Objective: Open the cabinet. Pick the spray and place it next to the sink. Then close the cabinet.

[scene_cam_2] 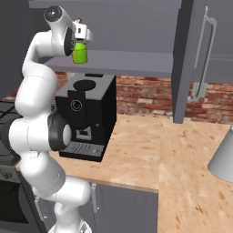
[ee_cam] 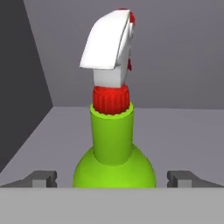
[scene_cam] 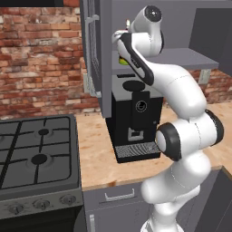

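Pincer (ee_cam: 112,179) is spread wide, one fingertip (ee_cam: 41,178) on each side of the spray's body, and we see no contact. Cabinet (scene_cam_2: 136,63) has both doors swung open, and our arm reaches up into it. Below it, on the counter (scene_cam_2: 150,150), sits the black coffee machine (scene_cam_2: 86,118). Spray (ee_cam: 113,127) stands upright on the cabinet's inner shelf (scene_cam_2: 132,61), near its left end.

The spray (ee_cam: 113,144) is yellow-green with a red collar and white trigger head; the cabinet (scene_cam_2: 136,63) is matte grey, the wall (scene_cam: 41,59) behind red brick.
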